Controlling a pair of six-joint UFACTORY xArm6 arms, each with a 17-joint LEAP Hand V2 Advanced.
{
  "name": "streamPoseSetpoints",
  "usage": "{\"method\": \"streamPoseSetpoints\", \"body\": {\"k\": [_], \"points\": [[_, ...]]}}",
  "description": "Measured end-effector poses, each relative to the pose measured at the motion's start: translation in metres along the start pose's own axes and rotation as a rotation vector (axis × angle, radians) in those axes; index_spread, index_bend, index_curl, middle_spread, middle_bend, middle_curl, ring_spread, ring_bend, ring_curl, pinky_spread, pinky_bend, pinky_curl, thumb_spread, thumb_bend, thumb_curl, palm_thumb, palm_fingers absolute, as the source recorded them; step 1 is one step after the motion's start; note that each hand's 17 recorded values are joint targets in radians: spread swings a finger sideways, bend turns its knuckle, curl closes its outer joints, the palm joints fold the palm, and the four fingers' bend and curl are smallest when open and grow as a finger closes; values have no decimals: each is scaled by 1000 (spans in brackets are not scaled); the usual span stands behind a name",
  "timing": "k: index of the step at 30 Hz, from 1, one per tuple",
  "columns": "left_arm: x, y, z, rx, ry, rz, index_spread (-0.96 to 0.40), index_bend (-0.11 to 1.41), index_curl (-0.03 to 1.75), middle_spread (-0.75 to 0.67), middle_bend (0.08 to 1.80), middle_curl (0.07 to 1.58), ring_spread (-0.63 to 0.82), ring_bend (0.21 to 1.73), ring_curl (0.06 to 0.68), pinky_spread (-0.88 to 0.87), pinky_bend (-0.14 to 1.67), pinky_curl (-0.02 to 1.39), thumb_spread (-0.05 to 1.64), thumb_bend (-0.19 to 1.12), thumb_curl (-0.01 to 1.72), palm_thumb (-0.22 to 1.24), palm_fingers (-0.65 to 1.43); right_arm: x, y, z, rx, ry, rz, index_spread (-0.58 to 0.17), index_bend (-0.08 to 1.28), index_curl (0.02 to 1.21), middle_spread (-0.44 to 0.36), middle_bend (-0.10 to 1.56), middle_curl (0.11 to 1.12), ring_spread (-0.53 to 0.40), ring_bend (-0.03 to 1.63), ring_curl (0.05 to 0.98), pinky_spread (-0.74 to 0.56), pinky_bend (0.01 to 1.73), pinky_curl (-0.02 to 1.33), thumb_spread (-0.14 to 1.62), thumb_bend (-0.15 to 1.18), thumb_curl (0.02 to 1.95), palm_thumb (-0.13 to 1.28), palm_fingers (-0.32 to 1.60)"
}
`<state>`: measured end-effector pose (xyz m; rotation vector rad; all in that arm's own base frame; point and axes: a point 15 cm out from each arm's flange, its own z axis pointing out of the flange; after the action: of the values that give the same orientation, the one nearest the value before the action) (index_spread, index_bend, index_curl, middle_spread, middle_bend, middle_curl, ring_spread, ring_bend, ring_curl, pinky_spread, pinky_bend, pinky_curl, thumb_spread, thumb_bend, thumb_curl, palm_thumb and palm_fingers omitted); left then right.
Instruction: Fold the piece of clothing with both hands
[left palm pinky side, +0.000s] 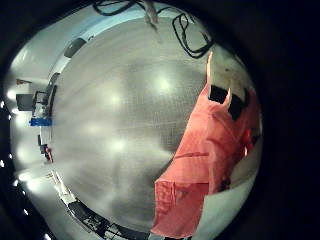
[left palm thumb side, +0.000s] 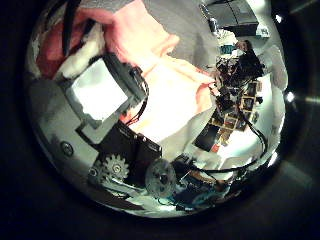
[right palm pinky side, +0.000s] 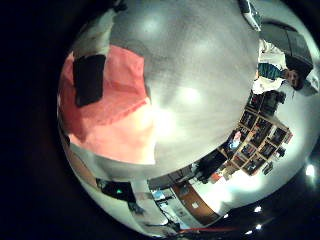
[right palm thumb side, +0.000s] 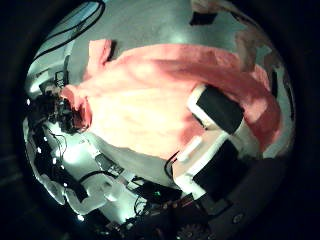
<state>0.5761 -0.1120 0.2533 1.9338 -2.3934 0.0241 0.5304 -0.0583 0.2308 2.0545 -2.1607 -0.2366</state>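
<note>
The piece of clothing lies spread on the table with a sleeve out to one side. My right hand is close over it, fingers curled onto the cloth. In the right little finger side view the clothing fills one side, with a finger on it. My left hand is curled on the clothing, which is close to the palm. In the left little finger side view the clothing rises from the table up to the left hand's fingers. A hand shows at the cloth's edge.
The bare table stretches wide beside the clothing and also shows in the right little finger side view. Room furniture and shelves stand beyond the table's edge. A hand shows beside the cloth.
</note>
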Motion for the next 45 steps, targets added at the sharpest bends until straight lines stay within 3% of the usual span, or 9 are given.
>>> {"method": "streamPoseSetpoints", "body": {"k": [1, 5, 7, 14, 21, 25, 33, 37, 45], "points": [[0, -1, -1, 4, 1, 0, -582, 180, 1324, -473, 735, 884, -410, 1046, 452, -531, 778, 601, 1043, -40, 517, 691, 321, 3, -1, -3, 12, -9, 8, -338, 231, 644, -208, 707, 694, -278, 1265, 719, -421, 1122, 1000, 1361, -16, 497, 724, 158], [-4, -6, -12, 45, 4, -9, -475, 154, 1195, -288, 478, 787, -227, 998, 429, -303, 683, 603, 1068, -39, 477, 627, 26, 5, -5, -23, 76, -23, 16, -344, 314, 605, -131, 585, 614, -217, 1025, 629, -310, 820, 903, 1356, -14, 474, 698, -70], [-5, -11, -25, 84, 0, -11, -403, 143, 1121, -172, 376, 724, -117, 969, 410, -164, 638, 587, 1078, -37, 457, 598, -50, 9, -7, -37, 118, -22, 21, -346, 313, 573, -106, 530, 574, -179, 925, 575, -224, 727, 853, 1354, -16, 463, 682, -57], [-3, -5, -74, 180, -4, 2, -159, 132, 857, 95, 223, 564, 142, 856, 342, 184, 529, 504, 1104, -27, 404, 536, -43, 24, 6, -83, 215, -20, 41, -350, 254, 493, -75, 451, 495, -113, 789, 482, -13, 558, 713, 1350, -13, 442, 658, 67], [19, 32, -98, 187, 0, 60, -59, 158, 674, 148, 193, 492, 236, 791, 303, 310, 459, 447, 1106, -22, 381, 529, 7, 41, 57, -102, 205, -18, 43, -346, 189, 446, -77, 436, 462, -119, 742, 445, 68, 470, 633, 1345, -12, 431, 653, 166], [31, 59, -82, 134, 2, 99, -45, 166, 606, 131, 196, 466, 254, 766, 287, 335, 425, 421, 1117, -18, 372, 533, 37, 49, 89, -91, 163, -14, 23, -344, 176, 423, -141, 427, 447, -122, 719, 430, 89, 444, 599, 1340, -13, 425, 645, 191], [48, 95, -37, 43, 1, 149, -36, 175, 516, 90, 192, 429, 267, 718, 263, 356, 363, 387, 1190, -14, 349, 551, 85, 66, 130, -48, 67, -24, -7, -361, 179, 395, -162, 388, 418, -108, 620, 387, 142, 389, 535, 1315, -15, 416, 625, 174], [48, 98, -11, 11, 2, 165, -38, 178, 488, 71, 189, 414, 267, 696, 254, 359, 343, 376, 1210, -12, 340, 558, 105, 74, 135, -26, 20, -5, -11, -366, 175, 380, -154, 353, 402, -84, 567, 362, 180, 370, 502, 1293, -21, 411, 604, 156], [46, 95, 28, -59, -1, 168, -39, 176, 446, 61, 185, 389, 263, 672, 243, 361, 318, 364, 1232, -13, 331, 572, 128, 81, 133, 12, -74, -8, -11, -346, 160, 343, -55, 295, 379, -25, 501, 327, 238, 346, 446, 1215, -31, 388, 512, 110]]}}
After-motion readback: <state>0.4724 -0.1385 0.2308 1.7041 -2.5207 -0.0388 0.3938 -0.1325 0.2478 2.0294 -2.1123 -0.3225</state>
